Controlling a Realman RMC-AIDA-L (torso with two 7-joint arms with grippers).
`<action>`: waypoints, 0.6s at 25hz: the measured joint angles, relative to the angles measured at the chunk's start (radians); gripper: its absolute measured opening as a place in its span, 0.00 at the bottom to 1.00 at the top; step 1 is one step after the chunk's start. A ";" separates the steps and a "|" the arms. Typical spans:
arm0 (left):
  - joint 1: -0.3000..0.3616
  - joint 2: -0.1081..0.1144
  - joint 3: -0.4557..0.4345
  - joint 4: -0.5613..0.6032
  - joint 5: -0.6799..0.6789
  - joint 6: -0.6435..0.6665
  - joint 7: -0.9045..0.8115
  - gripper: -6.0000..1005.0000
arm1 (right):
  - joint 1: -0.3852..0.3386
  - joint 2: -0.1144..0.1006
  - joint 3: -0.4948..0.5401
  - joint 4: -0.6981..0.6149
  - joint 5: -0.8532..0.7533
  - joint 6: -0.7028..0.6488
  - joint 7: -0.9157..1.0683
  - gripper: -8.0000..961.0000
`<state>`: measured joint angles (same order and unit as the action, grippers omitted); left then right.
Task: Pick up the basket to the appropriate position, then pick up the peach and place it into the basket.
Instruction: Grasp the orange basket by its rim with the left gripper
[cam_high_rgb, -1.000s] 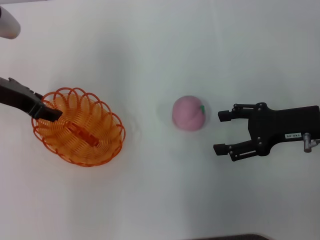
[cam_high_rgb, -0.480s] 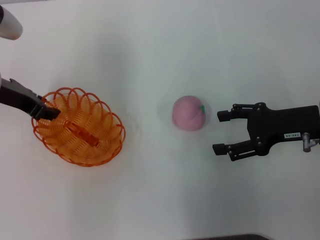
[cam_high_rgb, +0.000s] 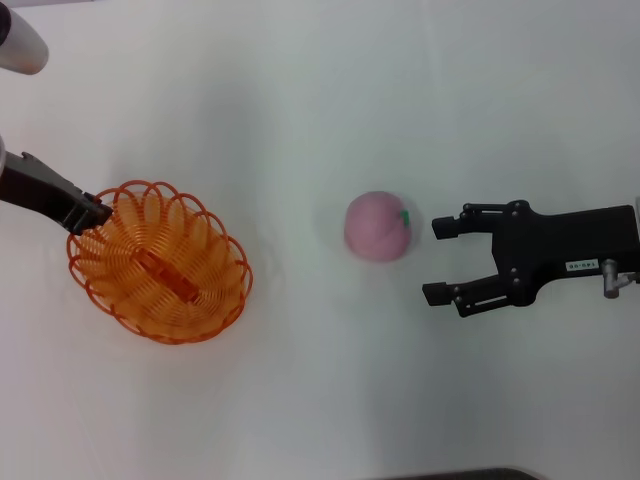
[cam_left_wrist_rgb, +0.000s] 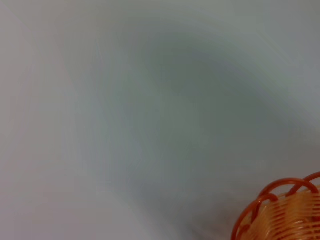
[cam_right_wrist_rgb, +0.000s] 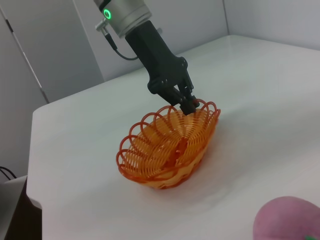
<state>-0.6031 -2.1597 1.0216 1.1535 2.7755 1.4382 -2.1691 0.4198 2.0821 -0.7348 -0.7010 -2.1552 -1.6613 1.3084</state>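
The orange basket (cam_high_rgb: 160, 262) rests on the white table at the left; it also shows in the right wrist view (cam_right_wrist_rgb: 170, 150) and partly in the left wrist view (cam_left_wrist_rgb: 285, 212). My left gripper (cam_high_rgb: 97, 212) is at the basket's far-left rim, its tip just at the loops (cam_right_wrist_rgb: 189, 102), and it looks closed on the rim. The pink peach (cam_high_rgb: 377, 227) sits on the table in the middle, with its green mark facing right; it also shows in the right wrist view (cam_right_wrist_rgb: 285, 220). My right gripper (cam_high_rgb: 432, 260) is open and empty, a short way right of the peach, with its jaws facing it.
The white table (cam_high_rgb: 300, 380) spreads all round. A pale arm segment (cam_high_rgb: 20, 45) shows at the far left corner. In the right wrist view the table's edge (cam_right_wrist_rgb: 35, 150) lies beyond the basket, with grey wall panels behind.
My left gripper has closed on the basket's rim, while the basket has barely shifted. My right gripper has barely moved.
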 joint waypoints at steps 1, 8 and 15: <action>0.000 0.000 0.000 0.000 0.000 0.001 0.000 0.13 | 0.001 0.000 0.000 0.000 0.000 0.000 0.000 0.99; 0.000 0.002 -0.005 0.005 0.000 0.004 -0.016 0.11 | 0.004 0.000 0.000 0.000 0.000 0.000 0.001 0.99; -0.028 0.031 -0.010 0.005 0.003 0.042 -0.112 0.10 | 0.008 -0.001 0.000 0.000 0.000 0.000 0.004 0.99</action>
<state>-0.6314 -2.1287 1.0113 1.1587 2.7781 1.4802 -2.2815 0.4283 2.0815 -0.7348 -0.7010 -2.1552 -1.6613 1.3122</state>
